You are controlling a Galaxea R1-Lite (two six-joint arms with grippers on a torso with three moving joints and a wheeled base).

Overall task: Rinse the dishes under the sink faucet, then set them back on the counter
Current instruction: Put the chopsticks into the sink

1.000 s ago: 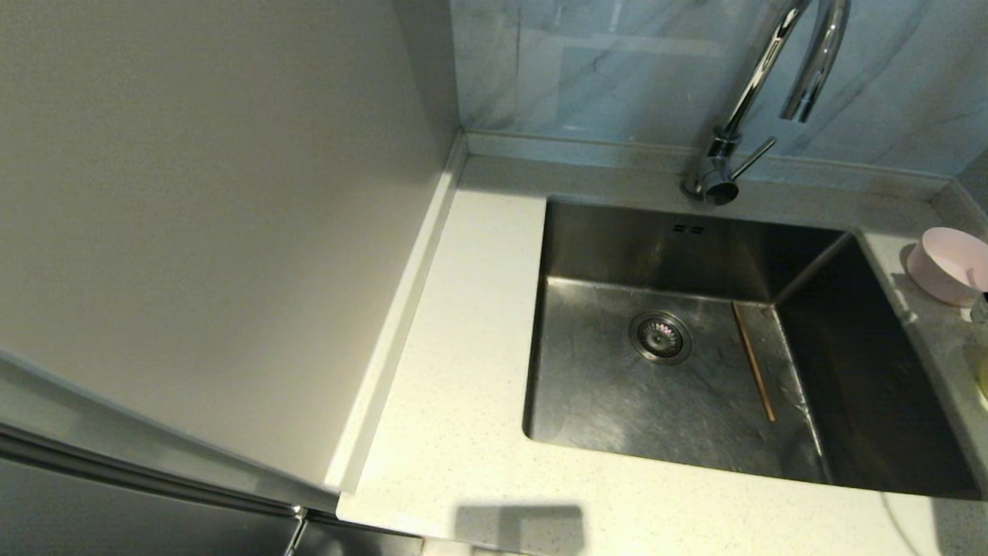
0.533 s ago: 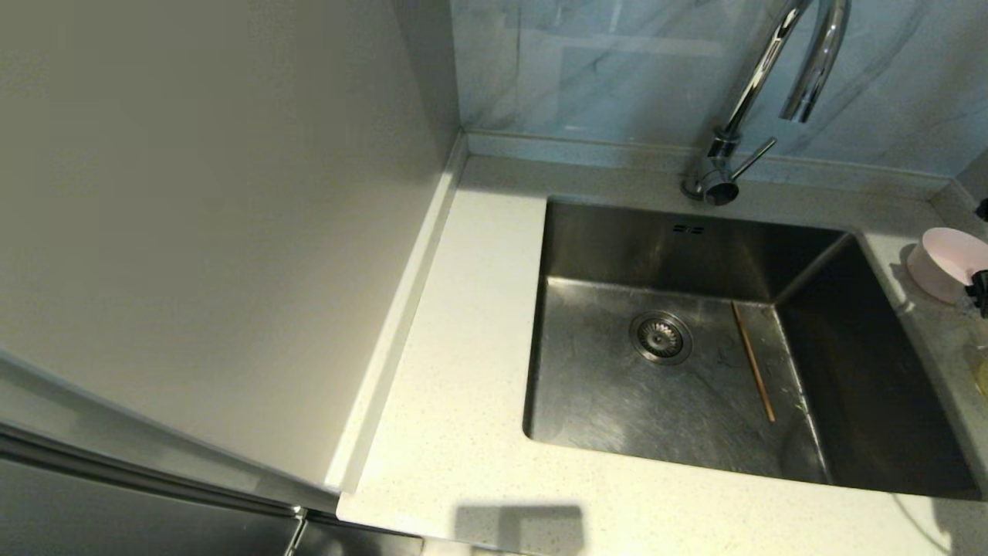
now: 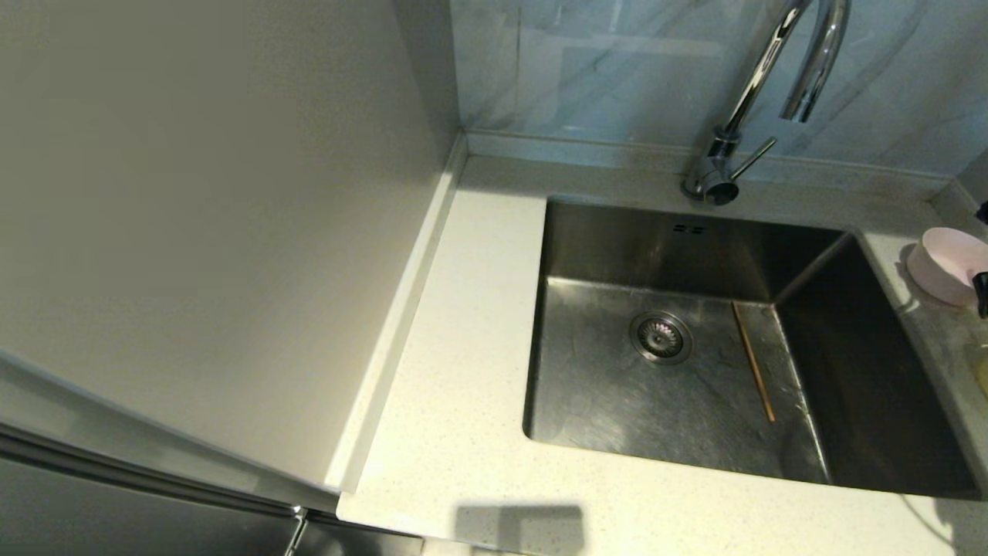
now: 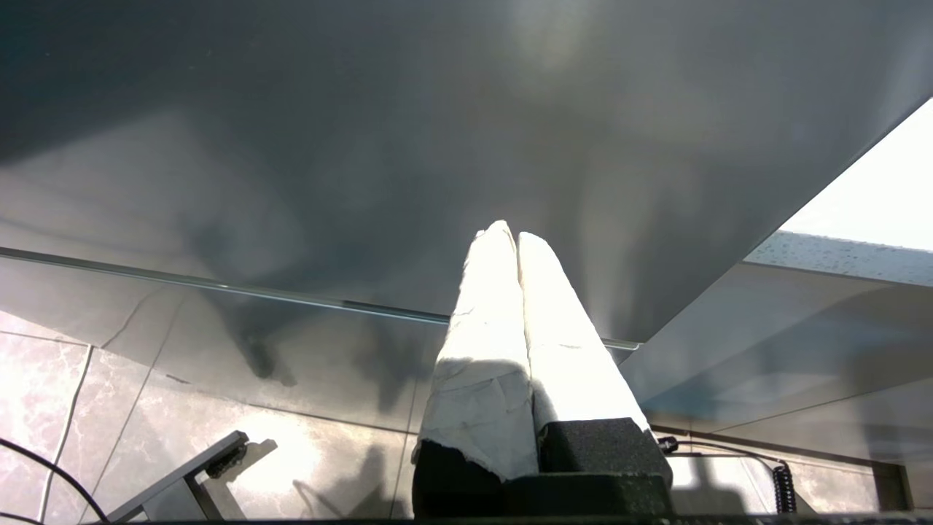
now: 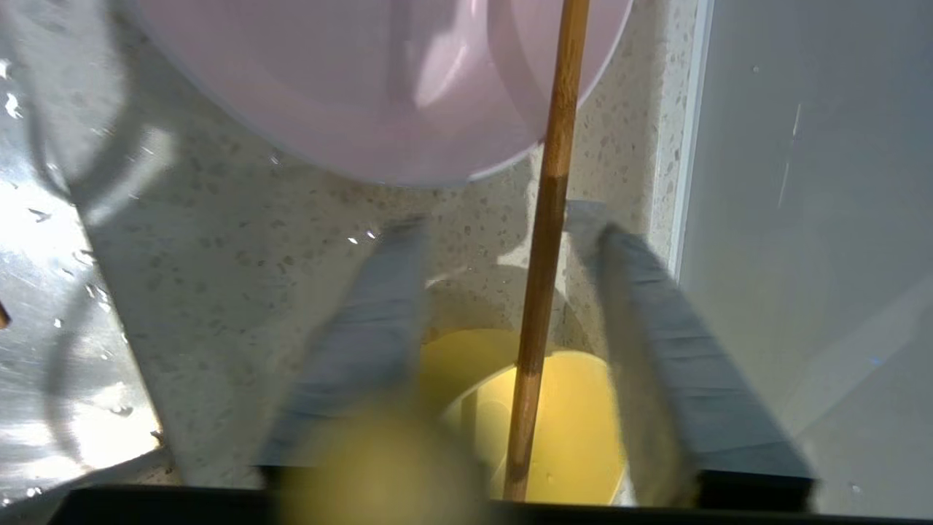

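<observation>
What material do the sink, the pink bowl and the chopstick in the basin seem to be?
Sink: probably brushed stainless steel, grey with dull streaky reflections.
Pink bowl: smooth and matte, likely plastic, perhaps ceramic.
Chopstick: thin, brown, apparently wood or bamboo.

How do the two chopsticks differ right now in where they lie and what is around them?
The sink chopstick lies flat on the sink floor beside the drain; the counter chopstick bridges the pink bowl and yellow bowl on the counter. The open right gripper straddles the counter chopstick, fingers apart from it; nothing is near the sink one. Both are thin brown wood. The left gripper is parked, shut.
</observation>
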